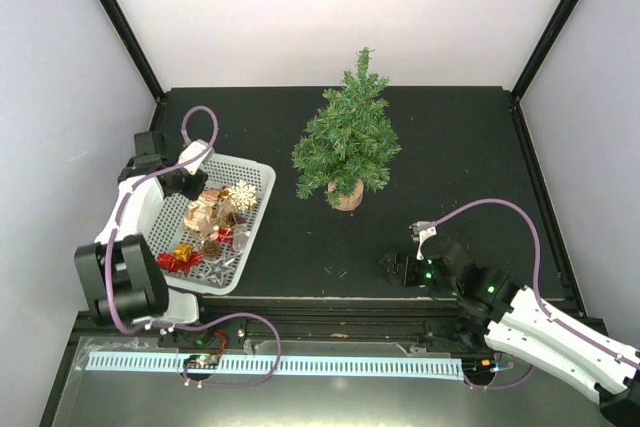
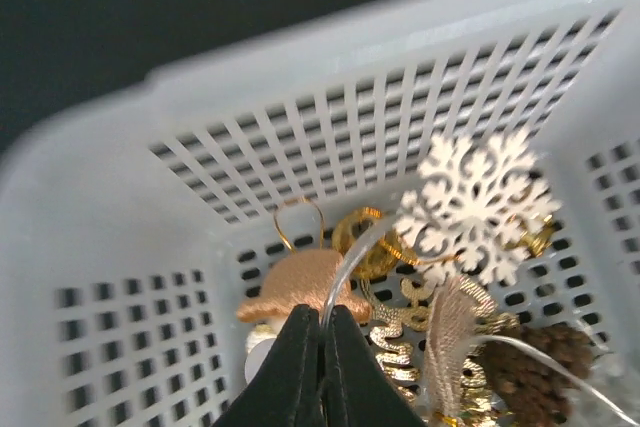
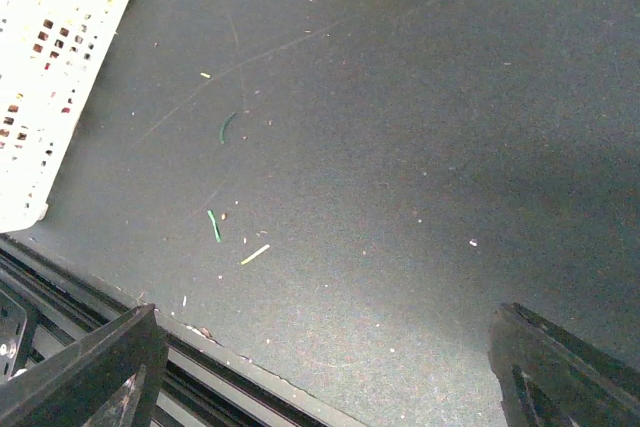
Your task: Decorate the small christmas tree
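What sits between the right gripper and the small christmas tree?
Only bare black mat with a few stray needles separates the right gripper from the small christmas tree; the right wrist view shows it best.

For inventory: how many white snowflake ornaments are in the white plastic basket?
1. The white snowflake ornament tops the pile in the basket, near its right wall; others may be buried.

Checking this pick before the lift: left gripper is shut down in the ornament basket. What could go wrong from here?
1. The left gripper seems shut on only a thin clear loop above the rose-gold ornament; it could slip out on the lift.
2. The white snowflake and gold coils lie tangled beside it and may drag along.
3. A snagged hook could tug the basket out of place.
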Robot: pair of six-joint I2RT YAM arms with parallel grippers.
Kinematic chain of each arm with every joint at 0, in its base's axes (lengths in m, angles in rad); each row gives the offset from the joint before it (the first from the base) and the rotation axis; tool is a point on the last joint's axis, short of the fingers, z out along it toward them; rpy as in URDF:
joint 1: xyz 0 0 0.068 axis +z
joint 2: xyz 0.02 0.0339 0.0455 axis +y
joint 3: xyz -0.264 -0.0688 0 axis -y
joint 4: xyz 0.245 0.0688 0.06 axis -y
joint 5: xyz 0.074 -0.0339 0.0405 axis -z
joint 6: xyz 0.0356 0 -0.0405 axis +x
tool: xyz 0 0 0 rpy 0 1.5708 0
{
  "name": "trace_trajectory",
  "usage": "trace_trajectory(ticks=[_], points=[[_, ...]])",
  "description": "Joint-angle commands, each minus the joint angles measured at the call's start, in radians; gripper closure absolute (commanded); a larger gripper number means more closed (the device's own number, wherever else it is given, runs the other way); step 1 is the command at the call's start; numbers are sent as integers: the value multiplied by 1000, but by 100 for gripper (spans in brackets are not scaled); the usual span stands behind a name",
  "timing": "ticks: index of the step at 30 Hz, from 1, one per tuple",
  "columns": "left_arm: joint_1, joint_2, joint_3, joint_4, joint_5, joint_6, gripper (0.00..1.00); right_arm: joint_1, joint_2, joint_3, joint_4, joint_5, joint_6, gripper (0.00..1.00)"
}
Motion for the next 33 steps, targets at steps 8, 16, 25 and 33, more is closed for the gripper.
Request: trace_trajectory(ticks=[8, 16, 25, 33], points=[[5, -331, 293, -293, 203, -41, 98, 0, -26, 46, 23, -22, -8, 12], [6, -487, 438, -316, 308, -128, 98, 23, -86, 123, -26, -40, -57, 14], [3, -436, 789, -489, 488, -193, 99, 326, 25, 424, -162, 247, -137, 17], [-2, -411, 924, -570, 652, -217, 98, 752, 415, 785, -196, 617, -210, 15]])
